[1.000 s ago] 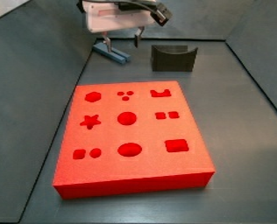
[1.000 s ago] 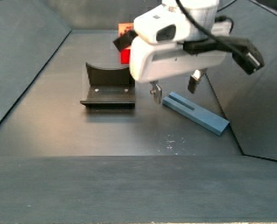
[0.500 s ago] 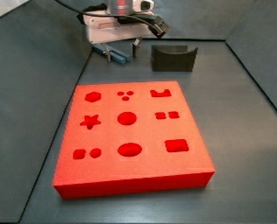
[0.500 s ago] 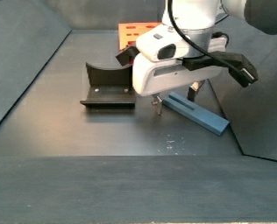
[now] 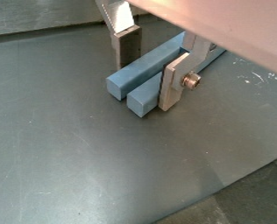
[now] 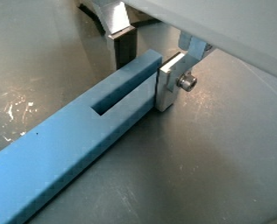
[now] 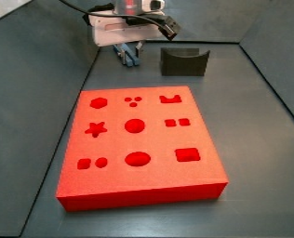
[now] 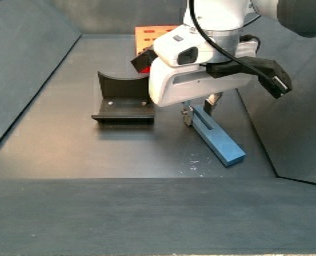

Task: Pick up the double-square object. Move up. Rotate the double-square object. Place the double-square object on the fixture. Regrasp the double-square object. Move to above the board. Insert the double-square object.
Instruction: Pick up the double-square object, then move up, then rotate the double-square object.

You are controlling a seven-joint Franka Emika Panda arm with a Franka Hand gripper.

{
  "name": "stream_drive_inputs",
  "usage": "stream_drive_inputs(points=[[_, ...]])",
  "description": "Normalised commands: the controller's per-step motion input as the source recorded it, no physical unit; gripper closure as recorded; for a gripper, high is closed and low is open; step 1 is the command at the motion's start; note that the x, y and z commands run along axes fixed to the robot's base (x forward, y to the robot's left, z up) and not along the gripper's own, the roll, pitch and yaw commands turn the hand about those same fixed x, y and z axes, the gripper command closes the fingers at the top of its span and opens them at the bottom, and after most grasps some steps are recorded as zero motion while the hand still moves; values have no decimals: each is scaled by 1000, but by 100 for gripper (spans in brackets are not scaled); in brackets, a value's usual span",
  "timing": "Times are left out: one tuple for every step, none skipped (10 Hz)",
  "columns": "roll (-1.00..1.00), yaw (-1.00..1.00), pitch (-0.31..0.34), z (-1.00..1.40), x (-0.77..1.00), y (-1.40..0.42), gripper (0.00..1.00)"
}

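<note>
Where pincer (image 5: 148,77) straddles: slim blue double-square object (image 6: 88,131).

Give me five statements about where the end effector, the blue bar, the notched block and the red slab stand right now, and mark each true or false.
1. The end effector is down at the double-square object, one finger on each side of it. True.
2. The double-square object lies on the floor. True, as far as both side views show.
3. The double-square object rests in the notch of the fixture. False: the fixture stands apart from it, with nothing in its notch.
4. The end effector hangs above the board. False: it is beyond the board's far end, beside the fixture.
5. A piece already fills the board's star recess. False: every recess in view is unfilled.
</note>
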Motion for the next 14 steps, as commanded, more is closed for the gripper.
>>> stream_drive_inputs(points=[[0, 0, 0, 0, 0, 0, 100], [0, 0, 0, 0, 0, 0, 100], [0, 0, 0, 0, 0, 0, 100], [0, 0, 0, 0, 0, 0, 100], [0, 0, 0, 0, 0, 0, 100], [0, 0, 0, 0, 0, 0, 100], [0, 0, 0, 833, 0, 0, 100], [-5, 24, 37, 814, -53, 41, 100], [-2, 19, 52, 757, -65, 32, 100], [19, 0, 72, 566, -31, 16, 100], [31, -5, 79, 477, -24, 15, 100], [59, -13, 82, 290, -19, 9, 100], [0, 0, 0, 833, -45, 196, 100], [17, -7, 1, 668, -47, 162, 100]])
